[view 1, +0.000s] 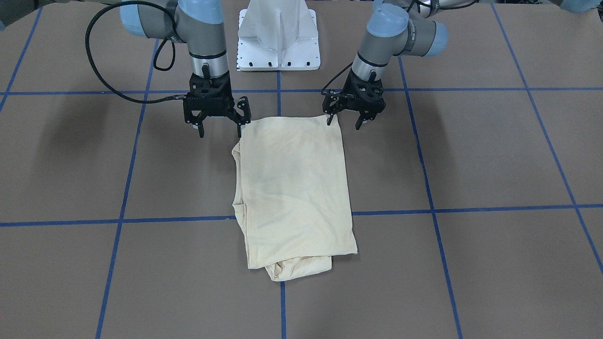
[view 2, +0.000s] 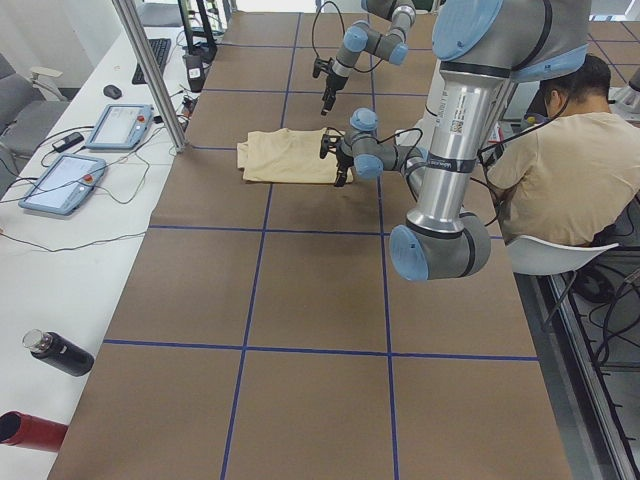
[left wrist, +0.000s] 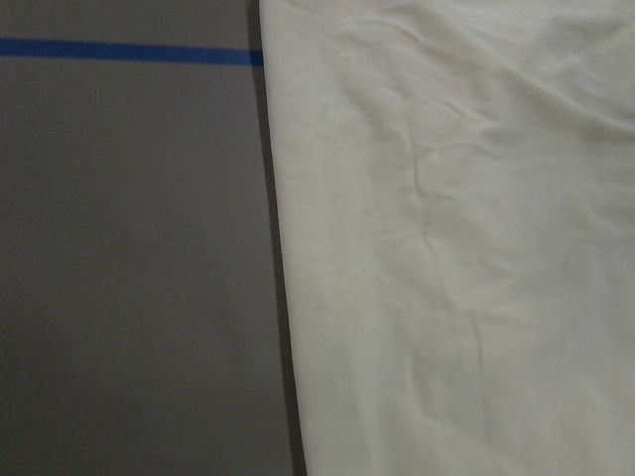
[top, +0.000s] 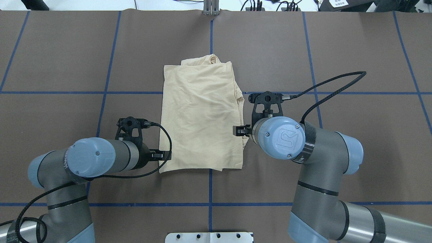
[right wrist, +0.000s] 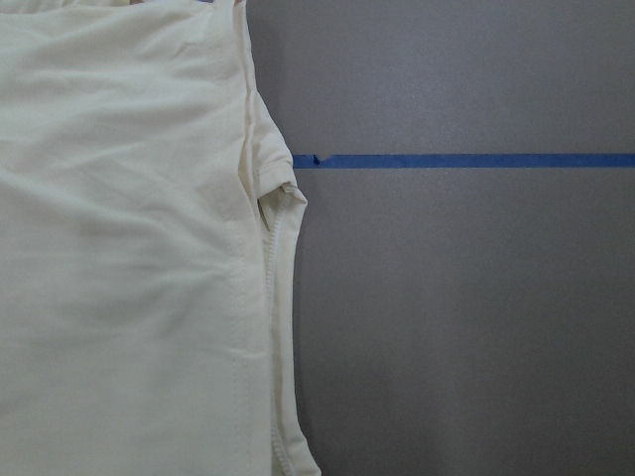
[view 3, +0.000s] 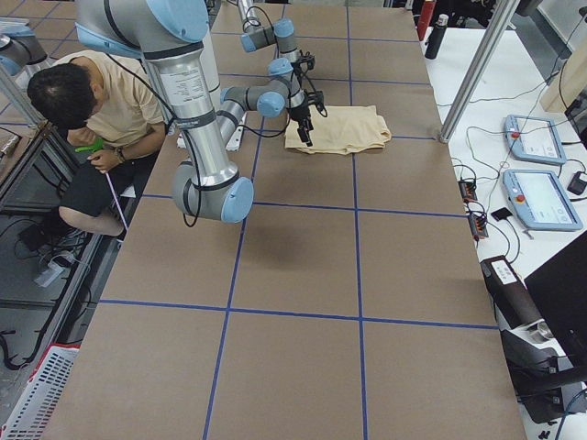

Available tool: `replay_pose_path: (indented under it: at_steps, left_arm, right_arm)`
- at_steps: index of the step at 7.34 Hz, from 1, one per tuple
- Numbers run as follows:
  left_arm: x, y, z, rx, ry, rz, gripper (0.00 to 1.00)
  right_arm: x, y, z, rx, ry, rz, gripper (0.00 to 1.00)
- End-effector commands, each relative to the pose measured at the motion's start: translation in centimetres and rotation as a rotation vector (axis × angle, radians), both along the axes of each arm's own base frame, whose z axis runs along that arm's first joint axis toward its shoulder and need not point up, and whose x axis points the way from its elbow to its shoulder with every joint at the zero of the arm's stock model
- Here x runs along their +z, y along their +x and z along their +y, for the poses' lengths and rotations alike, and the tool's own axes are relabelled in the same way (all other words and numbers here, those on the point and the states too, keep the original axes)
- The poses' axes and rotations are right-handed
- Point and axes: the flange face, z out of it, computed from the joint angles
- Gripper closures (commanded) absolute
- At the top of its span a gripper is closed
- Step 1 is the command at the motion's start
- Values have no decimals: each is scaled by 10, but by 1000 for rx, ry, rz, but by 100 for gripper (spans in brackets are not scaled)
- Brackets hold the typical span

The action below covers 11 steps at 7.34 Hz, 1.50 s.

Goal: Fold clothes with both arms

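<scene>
The long-sleeved T-shirt lies at the middle of the worktop, folded into a narrow stack of layers. Its long axis runs from 6 o'clock, nearest the robot, to 12 o'clock. It is not a clean stack. At 12 o'clock a bunched end pokes out past the top layer, and along the 3 o'clock edge lower layers and a hem seam show beyond it.

The left end effector hangs over the shirt's 7 o'clock corner and the right end effector over its 5 o'clock corner. Both have their fingers spread and hold nothing.

The likeliest fault, in my judgement, is a partial pinch. Thin cloth in several loose layers makes it easy to close on the top sheet only, so a lift toward 12 o'clock would peel the stack open rather than fold it.

An uneven grip is the next risk. If one side catches more layers than the other, the fold line will skew and the stray 3 o'clock edge will stick out further.

The left arm's black cable loops across the 7 o'clock corner in the overhead view. Whether it touches the cloth cannot be told, but it could drag the corner.
</scene>
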Motion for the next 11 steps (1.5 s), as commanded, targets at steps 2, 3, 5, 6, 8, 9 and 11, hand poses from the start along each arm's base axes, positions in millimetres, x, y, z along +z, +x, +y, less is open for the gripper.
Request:
replay_pose_path:
  at_steps: [2,3,5,6,8,9,11]
  left_arm:
    - [-10,13,14,28,-7,8,38]
    - [-9,16,15,32,-9,5,39]
    - [-7,18,18,38,-11,1,40]
    - [-5,21,19,41,-12,-2,41]
    - [-6,27,29,61,-12,0,41]
    - [-6,27,30,62,-12,0,41]
    - [-6,28,31,64,-12,-2,41]
  right_arm:
    - [2,-1,2,-7,1,3,0]
    - [2,-1,2,-6,2,4,0]
    - [3,-1,2,-7,2,6,0]
    - [2,-1,2,-7,3,4,0]
    - [3,-1,3,-9,2,6,0]
    - [3,-2,4,-10,2,6,0]
    - [3,-2,4,-10,2,6,0]
